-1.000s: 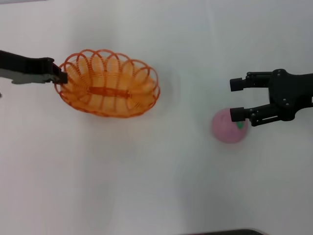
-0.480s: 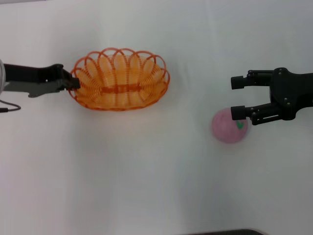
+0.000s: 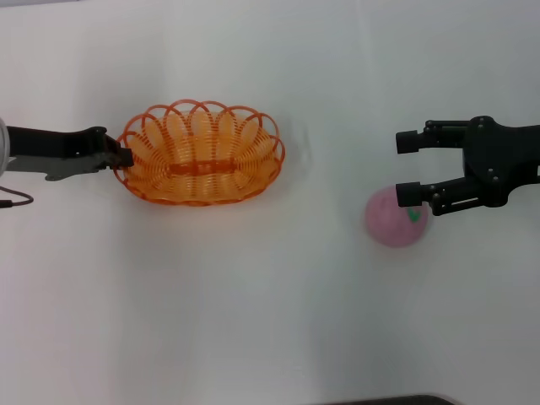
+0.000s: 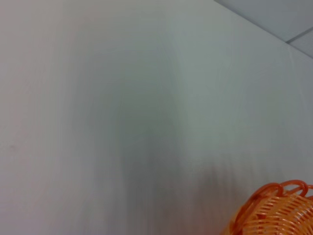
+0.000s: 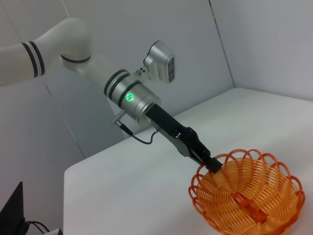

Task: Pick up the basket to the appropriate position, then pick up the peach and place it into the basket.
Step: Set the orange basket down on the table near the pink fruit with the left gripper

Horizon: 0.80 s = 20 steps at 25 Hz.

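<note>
The orange basket (image 3: 202, 153) is on the white table, left of centre in the head view. My left gripper (image 3: 123, 158) is shut on its left rim. The basket also shows in the left wrist view (image 4: 275, 211) and in the right wrist view (image 5: 249, 198), where the left gripper (image 5: 211, 163) grips its rim. The pink peach (image 3: 391, 221) with a green leaf mark lies on the table at the right. My right gripper (image 3: 409, 167) is open above the peach's far side, one finger overlapping its top edge.
The white table (image 3: 270, 321) stretches around both objects. A dark object (image 3: 380, 400) shows at the table's near edge. The left arm (image 5: 127, 95) with its cable reaches in from the left. Walls stand behind the table in the right wrist view.
My left gripper has lowered the basket a little. The right gripper and the peach have stayed put.
</note>
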Each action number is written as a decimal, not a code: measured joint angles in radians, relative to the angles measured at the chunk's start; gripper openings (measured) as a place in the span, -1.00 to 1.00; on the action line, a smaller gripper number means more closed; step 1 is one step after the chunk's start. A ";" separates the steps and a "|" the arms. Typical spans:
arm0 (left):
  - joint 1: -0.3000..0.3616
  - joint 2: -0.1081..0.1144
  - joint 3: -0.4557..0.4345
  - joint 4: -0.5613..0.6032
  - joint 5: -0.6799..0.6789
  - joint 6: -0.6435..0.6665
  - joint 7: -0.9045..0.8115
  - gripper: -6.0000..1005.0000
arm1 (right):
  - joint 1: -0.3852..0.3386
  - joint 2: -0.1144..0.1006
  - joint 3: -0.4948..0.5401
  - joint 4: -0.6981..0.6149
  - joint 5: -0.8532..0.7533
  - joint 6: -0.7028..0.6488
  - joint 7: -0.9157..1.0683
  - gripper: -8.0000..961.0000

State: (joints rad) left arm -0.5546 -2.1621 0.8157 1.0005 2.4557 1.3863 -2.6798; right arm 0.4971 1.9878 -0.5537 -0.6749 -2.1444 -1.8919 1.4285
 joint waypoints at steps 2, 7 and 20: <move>0.000 0.003 -0.001 -0.003 0.003 0.000 0.000 -0.87 | 0.000 0.000 0.000 0.000 0.000 0.000 0.000 0.88; 0.001 0.008 -0.013 -0.023 0.002 0.008 -0.006 -0.81 | -0.002 0.000 0.007 0.000 0.000 0.000 0.000 0.87; 0.023 0.015 -0.103 0.044 -0.050 0.050 0.138 -0.23 | -0.009 0.001 0.038 0.002 0.028 0.001 -0.014 0.84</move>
State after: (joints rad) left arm -0.5317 -2.1475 0.7128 1.0446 2.4056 1.4365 -2.5422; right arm 0.4879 1.9891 -0.5158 -0.6733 -2.1163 -1.8912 1.4150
